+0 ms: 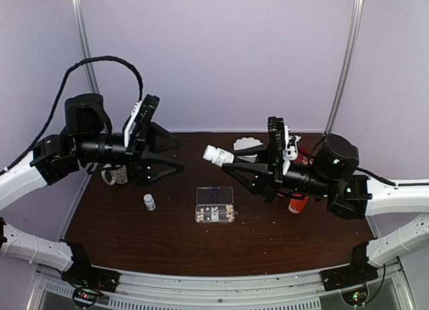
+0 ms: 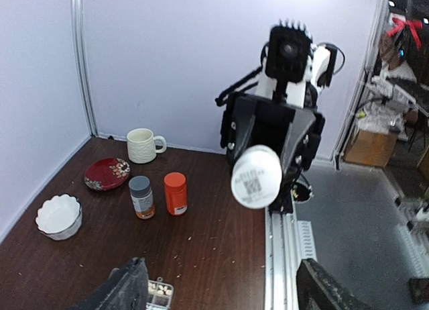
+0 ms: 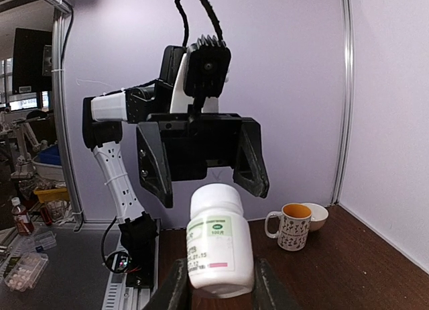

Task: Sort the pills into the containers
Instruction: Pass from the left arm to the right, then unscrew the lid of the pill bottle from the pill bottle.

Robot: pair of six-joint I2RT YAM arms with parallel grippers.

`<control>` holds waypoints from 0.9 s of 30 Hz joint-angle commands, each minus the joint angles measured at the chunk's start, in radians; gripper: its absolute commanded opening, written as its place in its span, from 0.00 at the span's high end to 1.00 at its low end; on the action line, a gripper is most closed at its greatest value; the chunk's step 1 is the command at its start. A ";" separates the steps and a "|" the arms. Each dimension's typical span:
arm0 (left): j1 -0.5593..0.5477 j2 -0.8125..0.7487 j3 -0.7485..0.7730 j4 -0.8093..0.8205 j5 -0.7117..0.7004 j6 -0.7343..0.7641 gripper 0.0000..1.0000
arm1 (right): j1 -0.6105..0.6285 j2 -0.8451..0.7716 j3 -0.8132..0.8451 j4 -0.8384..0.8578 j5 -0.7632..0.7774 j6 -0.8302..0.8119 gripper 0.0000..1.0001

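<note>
Between right jaws, white bottle (image 2: 257, 178), QR-coded base

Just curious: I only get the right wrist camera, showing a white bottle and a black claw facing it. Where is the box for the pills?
Observer: The overhead camera shows a clear pill box lying near the middle of the brown table.
Visitor: Any pills in it yet?
Observer: Yes, pale pills lie in the compartments along its near side.
Visitor: Is anything printed under my bottle?
Observer: The left wrist camera shows a dark printed code on the white bottle's base.
</note>
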 commanded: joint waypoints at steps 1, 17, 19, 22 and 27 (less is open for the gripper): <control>-0.008 -0.004 -0.044 0.063 0.025 0.337 0.22 | 0.005 -0.035 -0.024 -0.045 -0.056 0.079 0.88; -0.022 0.030 -0.043 0.091 0.137 0.657 0.31 | 0.004 0.024 0.016 -0.073 -0.132 0.200 0.91; -0.029 0.030 -0.047 0.097 0.137 0.659 0.31 | 0.005 0.038 0.029 -0.075 -0.140 0.203 0.91; -0.038 0.026 -0.058 0.106 0.128 0.660 0.31 | 0.005 0.059 0.050 -0.075 -0.156 0.208 0.91; -0.042 0.013 -0.074 0.106 0.116 0.669 0.37 | 0.005 0.090 0.077 -0.058 -0.171 0.231 0.92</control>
